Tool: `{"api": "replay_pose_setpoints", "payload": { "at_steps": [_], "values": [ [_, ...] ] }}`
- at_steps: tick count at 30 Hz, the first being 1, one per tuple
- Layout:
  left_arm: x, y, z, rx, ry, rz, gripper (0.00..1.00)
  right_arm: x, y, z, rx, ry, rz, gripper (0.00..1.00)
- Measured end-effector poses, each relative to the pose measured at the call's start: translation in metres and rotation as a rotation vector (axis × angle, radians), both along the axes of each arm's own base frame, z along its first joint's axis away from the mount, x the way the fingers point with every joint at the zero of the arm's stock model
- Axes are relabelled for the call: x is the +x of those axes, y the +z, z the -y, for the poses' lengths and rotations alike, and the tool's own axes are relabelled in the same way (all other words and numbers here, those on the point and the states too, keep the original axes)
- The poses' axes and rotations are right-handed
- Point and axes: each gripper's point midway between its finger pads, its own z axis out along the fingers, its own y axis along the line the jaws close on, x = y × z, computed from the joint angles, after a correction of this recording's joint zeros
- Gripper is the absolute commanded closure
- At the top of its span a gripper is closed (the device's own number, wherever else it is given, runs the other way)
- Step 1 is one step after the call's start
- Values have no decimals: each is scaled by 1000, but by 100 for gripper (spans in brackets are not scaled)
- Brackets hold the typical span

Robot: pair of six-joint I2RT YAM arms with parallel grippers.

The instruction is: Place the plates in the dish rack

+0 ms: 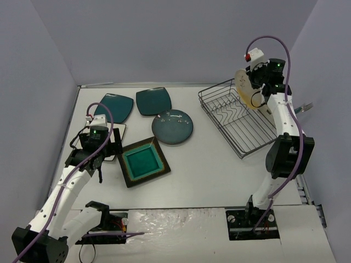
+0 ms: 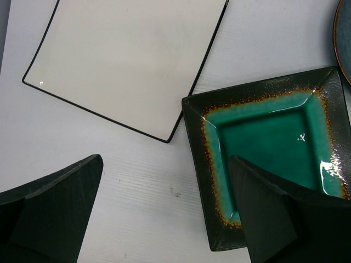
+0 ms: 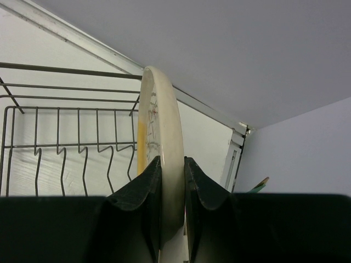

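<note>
My right gripper (image 1: pixel 256 93) is shut on the cream-and-yellow round plate (image 1: pixel 244 86). It holds the plate on edge above the far end of the dark wire dish rack (image 1: pixel 237 121). In the right wrist view the plate's rim (image 3: pixel 164 120) sits between the fingertips of that gripper (image 3: pixel 173 181). My left gripper (image 2: pixel 164 211) is open and empty, well above the table between the white square plate (image 2: pixel 126 60) and the brown-rimmed teal square plate (image 2: pixel 263 137). Its right finger (image 2: pixel 285 219) overlaps that plate's near edge. In the top view this gripper (image 1: pixel 101 161) covers most of the white plate (image 1: pixel 120 131).
Two dark teal rounded square plates (image 1: pixel 114 107) (image 1: pixel 153 101) lie at the far left. A blue-grey round plate (image 1: pixel 172 126) lies mid-table. The brown-rimmed plate (image 1: pixel 143 161) is right of my left gripper. The rack's wavy dividers (image 3: pixel 71 159) hold nothing. Walls close in on three sides.
</note>
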Motion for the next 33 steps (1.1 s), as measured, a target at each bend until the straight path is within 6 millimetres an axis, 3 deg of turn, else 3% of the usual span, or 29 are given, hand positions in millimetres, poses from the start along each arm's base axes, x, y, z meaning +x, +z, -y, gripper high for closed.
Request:
{"api": "replay_pose_setpoints", "payload": {
  "at_steps": [6,15,17,21,28,31,33],
  "values": [
    [0,-1,0,0,0,-2,3,9,-32,3,9,1,-44,100],
    [0,-1,0,0,0,-4,3,8,-63,12,73,-27,-84,79],
    [0,-1,0,0,0,-4,3,10,-61,13,88,-36,-68,69],
    [0,-1,0,0,0,-4,3,18,-47,19,115,-58,-3,57],
    [0,-2,5,-20,-16,-8,3,19,-41,30,160,-123,21,36],
    [-1,-2,8,-40,-23,-8,3,11,-35,28,195,-147,23,15],
    [-2,-2,11,-61,-21,-7,3,3,-23,25,232,-159,37,8]
  ]
}}
